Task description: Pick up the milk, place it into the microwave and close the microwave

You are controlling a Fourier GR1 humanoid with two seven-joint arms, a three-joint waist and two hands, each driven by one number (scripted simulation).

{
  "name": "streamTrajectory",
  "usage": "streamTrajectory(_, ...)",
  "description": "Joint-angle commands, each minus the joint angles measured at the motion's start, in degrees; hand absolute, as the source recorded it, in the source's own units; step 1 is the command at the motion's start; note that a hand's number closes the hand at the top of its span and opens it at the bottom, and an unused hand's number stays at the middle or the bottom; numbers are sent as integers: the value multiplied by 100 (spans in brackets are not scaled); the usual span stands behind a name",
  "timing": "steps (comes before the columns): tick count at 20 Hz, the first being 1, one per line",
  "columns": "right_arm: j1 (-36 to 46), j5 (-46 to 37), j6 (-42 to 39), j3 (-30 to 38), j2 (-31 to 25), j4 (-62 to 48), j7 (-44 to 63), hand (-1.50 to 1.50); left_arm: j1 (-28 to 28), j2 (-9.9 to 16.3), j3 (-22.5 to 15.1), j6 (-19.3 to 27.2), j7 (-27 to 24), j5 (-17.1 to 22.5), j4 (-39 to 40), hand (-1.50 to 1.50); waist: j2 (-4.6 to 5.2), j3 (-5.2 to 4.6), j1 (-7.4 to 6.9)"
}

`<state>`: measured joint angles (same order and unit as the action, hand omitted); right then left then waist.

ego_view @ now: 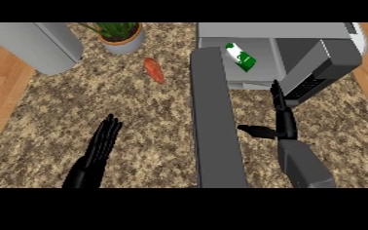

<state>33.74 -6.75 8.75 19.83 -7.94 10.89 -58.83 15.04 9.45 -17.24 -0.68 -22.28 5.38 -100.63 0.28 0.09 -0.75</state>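
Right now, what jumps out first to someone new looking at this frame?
The microwave at upper right, its long grey door swung wide open toward the viewer, with the green and white milk carton already lying inside. Next, the right hand, open, fingers straight, just in front of the opening. On the speckled counter at left, the left hand rests open, below an orange-red item and a potted plant.

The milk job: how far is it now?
Done: the milk lies inside the microwave. In hand: nothing is held; the right hand is open beside the open door, and the left hand rests open on the counter side. Left: closing the door.
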Motion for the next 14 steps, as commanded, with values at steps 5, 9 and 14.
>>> streamTrajectory(5, -852, 358, -1544, 64, 121, 408, -809, -150, -91, 63, -339, -545, 332, 230, 79, -150, -28, -5, 104)
streamTrajectory(9, -1449, 428, -2134, -127, 27, 1041, -776, -150, -476, 104, -255, -352, 550, -168, 277, 150, -65, -15, 211)
streamTrajectory(14, -2090, 603, -2299, -308, 132, 2031, -569, -150, -589, 381, -369, -568, 574, -528, 676, 150, -81, -23, 260)
